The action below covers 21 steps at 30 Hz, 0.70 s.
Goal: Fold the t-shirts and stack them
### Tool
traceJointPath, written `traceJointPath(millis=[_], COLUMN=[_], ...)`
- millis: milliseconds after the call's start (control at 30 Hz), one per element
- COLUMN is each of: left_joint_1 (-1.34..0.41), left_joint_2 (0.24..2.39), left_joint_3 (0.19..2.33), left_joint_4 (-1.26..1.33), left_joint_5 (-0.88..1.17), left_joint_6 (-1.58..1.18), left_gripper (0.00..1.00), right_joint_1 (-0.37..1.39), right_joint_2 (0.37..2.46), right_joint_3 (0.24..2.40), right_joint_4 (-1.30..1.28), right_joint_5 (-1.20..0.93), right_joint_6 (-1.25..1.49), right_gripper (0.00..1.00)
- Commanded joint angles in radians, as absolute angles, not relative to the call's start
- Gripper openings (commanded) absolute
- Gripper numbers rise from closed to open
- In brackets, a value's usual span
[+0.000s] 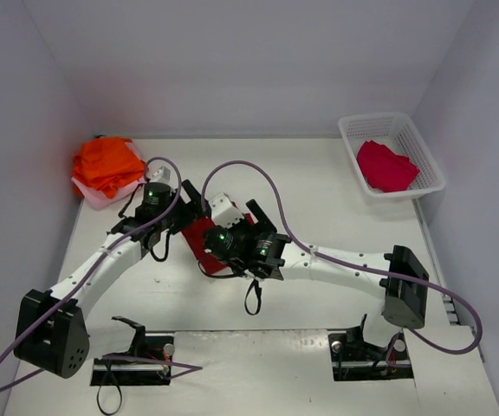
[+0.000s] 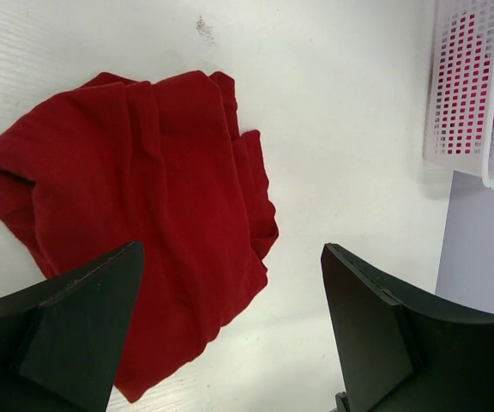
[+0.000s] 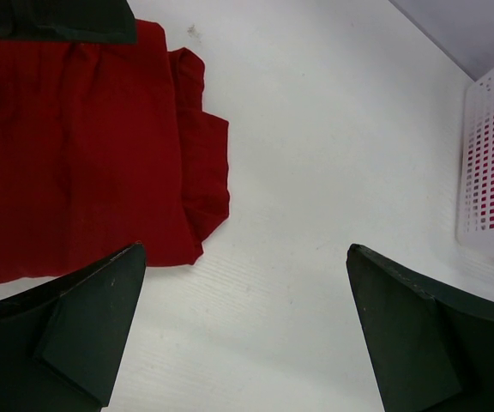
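A dark red t-shirt [image 1: 199, 244] lies loosely folded on the white table, mostly hidden under both arms in the top view. In the left wrist view the dark red t-shirt [image 2: 144, 206] sits under the left finger, and my left gripper [image 2: 232, 253] hovers open over the cloth's right edge, holding nothing. My right gripper [image 3: 247, 251] is wide open above bare table, just right of the same t-shirt [image 3: 75, 154]. From above, the left gripper [image 1: 192, 201] and right gripper [image 1: 232, 217] are close together. Orange t-shirts [image 1: 106, 163] are piled on a pale pink one [image 1: 96, 198] at far left. A crimson t-shirt [image 1: 386, 165] lies in the basket.
The white lattice basket [image 1: 392, 120] stands at the far right by the wall, also showing as a basket [image 2: 470, 86] in the left wrist view and a basket [image 3: 491, 172] in the right wrist view. Purple cables loop over both arms. Grey walls close in three sides.
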<state>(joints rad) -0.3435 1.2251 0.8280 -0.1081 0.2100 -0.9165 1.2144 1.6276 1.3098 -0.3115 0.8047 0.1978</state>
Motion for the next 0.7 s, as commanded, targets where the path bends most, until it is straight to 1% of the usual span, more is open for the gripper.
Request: traceJointPath(millis=[0,100,233,267,367,467,667], left_joint_1=[-0.334,-0.334,-0.334,-0.334,-0.334,-0.334,-0.334], left_joint_2=[1.183,1.175,1.164,1.155,1.126,1.098,1.081], left_joint_3=[0.815,0.763,0.729,0.721,0.7,0.667,0.62], left_joint_4=[-0.127,-0.114,-0.115,-0.129,-0.163,-0.153,-0.123], left_joint_5=[0.172,0.166,0.155,0.149,0.109,0.106,0.112], left_joint_6=[-0.902,-0.933,-0.972,-0.973,-0.968,-0.973,-0.997], left_gripper=[0.79,0.79,0.79,0.79,0.79,0.79,0.79], right_joint_1=[1.216,1.207,1.123,1.103,1.026,0.974,0.933], right_joint_2=[1.571,1.585,1.578,1.571,1.565,1.592,1.683], right_joint_3=[1.307,1.313,1.281,1.269,1.236,1.23,1.258], right_joint_4=[-0.299,-0.29,-0.189,-0.137,-0.051,-0.009,0.034], right_joint_5=[0.841,0.838,0.704,0.627,0.49,0.416,0.368], right_joint_6=[0.221,0.224,0.199,0.196,0.193,0.19,0.172], right_gripper=[1.0,1.0,1.0,1.0,1.0,1.0,1.0])
